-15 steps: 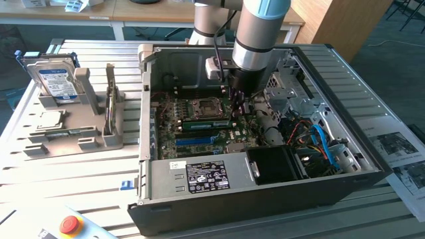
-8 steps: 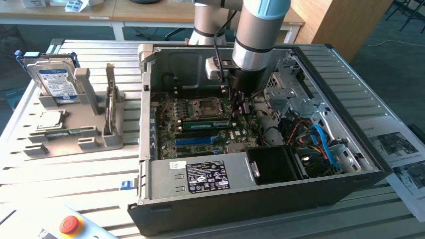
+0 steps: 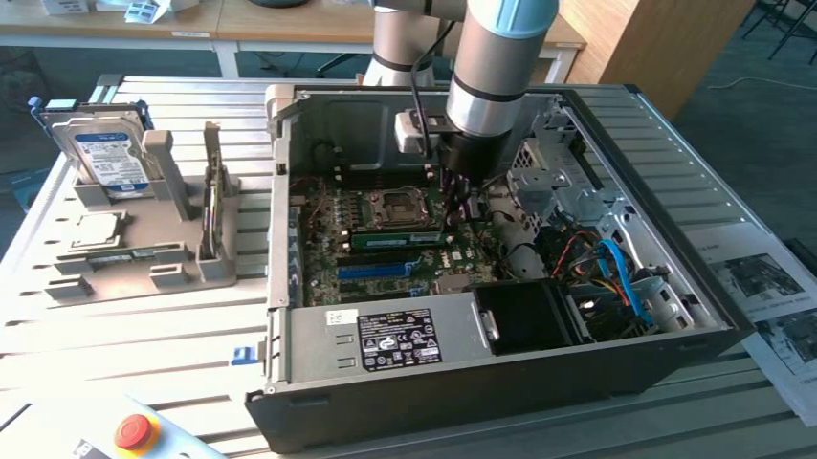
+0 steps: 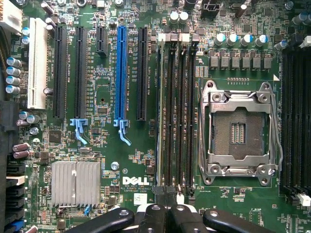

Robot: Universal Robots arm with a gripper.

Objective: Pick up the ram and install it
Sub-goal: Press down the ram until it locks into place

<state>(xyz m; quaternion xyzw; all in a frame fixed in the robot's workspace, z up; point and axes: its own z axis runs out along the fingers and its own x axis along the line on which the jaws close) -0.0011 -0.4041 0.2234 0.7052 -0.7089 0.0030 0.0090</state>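
My gripper (image 4: 165,212), clenched shut, hangs over the memory slots (image 4: 181,111). The ram (image 4: 160,111) stands edge-on there; I do not grip it.

Arm (image 3: 496,67) inside case (image 3: 511,387); ram (image 3: 212,186) in motherboard slot

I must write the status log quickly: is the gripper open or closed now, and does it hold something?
Gripper: shut, fingers together, nothing visibly held; it is at one end of the ram, which stands in a motherboard slot.
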